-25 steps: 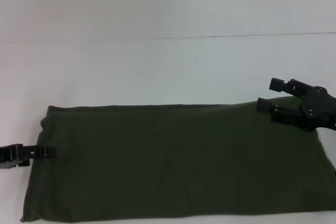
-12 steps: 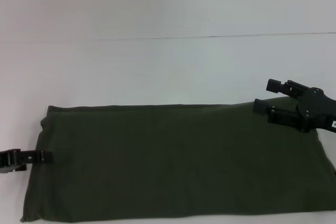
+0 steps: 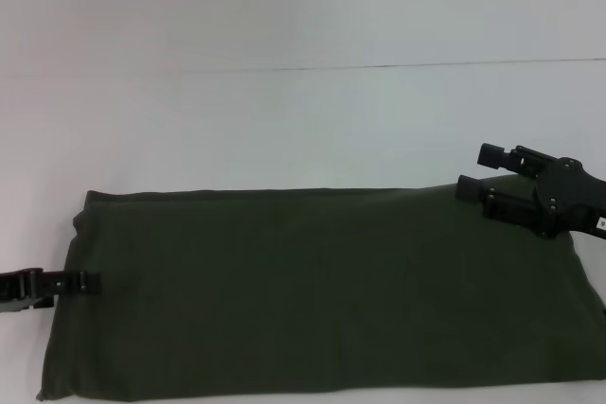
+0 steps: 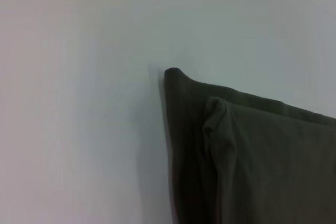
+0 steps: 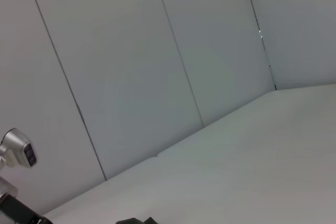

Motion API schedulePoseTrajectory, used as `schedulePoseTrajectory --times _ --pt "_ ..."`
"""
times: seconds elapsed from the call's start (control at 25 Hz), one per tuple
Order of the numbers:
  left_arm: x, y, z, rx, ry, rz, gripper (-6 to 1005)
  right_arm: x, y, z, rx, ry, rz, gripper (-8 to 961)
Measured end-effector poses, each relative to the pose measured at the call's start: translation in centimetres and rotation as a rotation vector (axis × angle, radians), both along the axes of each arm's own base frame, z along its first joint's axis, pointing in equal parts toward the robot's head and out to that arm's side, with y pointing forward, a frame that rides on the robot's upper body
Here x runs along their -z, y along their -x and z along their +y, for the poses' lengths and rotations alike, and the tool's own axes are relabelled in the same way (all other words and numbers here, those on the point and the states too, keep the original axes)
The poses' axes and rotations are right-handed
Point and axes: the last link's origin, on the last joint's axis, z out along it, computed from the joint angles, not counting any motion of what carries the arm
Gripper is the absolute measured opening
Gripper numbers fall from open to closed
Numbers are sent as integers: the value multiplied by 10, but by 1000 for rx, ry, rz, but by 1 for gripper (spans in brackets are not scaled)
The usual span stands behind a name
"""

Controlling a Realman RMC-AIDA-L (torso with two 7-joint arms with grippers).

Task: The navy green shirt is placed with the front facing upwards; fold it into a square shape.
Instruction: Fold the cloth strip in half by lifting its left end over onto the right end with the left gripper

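Navy green shirt lies long between my grippers, left gripper open at its near end, right gripper spread above the far corner.

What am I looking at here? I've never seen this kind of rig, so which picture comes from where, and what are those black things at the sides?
This is a two-armed robot folding a garment. The wide picture comes from a camera on its head, looking down at a white table. On the table lies the navy green shirt, already folded into a long band with only plain fabric showing.

The black parts are the robot's claws. The left claw sits at the shirt's left edge. The right claw hovers at the far right corner, its two fingers apart.

The other two pictures come from cameras on the wrists. The left one shows the shirt's folded corner close up. The right one shows only table, wall panels and bits of the robot, no shirt.
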Motion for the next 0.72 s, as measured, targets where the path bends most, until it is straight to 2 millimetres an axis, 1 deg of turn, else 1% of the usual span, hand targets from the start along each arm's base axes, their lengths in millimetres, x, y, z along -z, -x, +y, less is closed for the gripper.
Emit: schedulePoseTrajectory --times 0.24,0.72 --pt "1 -1 2 4 1 -4 925 0 0 0 -1 -2 1 834" --pt "13 -9 7 8 44 -46 926 -1 0 1 1 -8 3 835"
